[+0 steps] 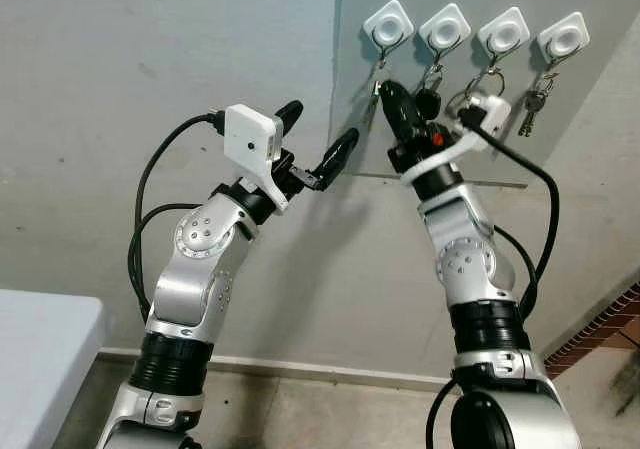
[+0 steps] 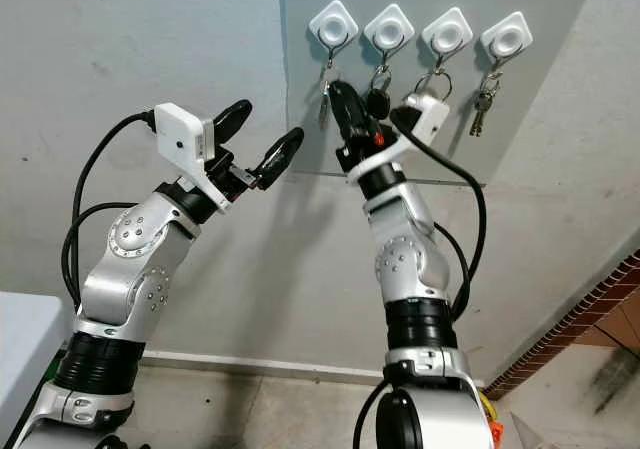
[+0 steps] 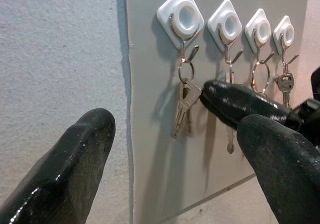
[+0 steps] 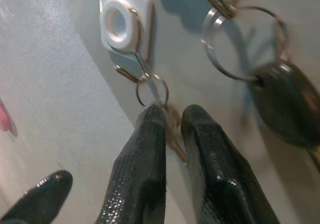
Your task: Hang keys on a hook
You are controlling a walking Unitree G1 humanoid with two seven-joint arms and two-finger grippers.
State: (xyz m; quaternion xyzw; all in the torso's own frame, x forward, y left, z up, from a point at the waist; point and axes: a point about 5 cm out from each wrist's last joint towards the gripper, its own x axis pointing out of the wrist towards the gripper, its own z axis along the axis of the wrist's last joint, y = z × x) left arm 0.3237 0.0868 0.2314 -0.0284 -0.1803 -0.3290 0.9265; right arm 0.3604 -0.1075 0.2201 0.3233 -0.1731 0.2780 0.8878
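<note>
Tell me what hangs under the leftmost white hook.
Under the leftmost hook hangs a key ring carrying silver keys. The right gripper is at those keys, its fingertips just below their ring in the right wrist view.

Pale grey plastered wall, white skirting board, concrete floor, red brickwork, white tabletop

head pair upward, wrists close (shared hooks)

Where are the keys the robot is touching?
The keys hang on the leftmost hook of four, with the right hand's fingers parted at them just below their ring.
</note>
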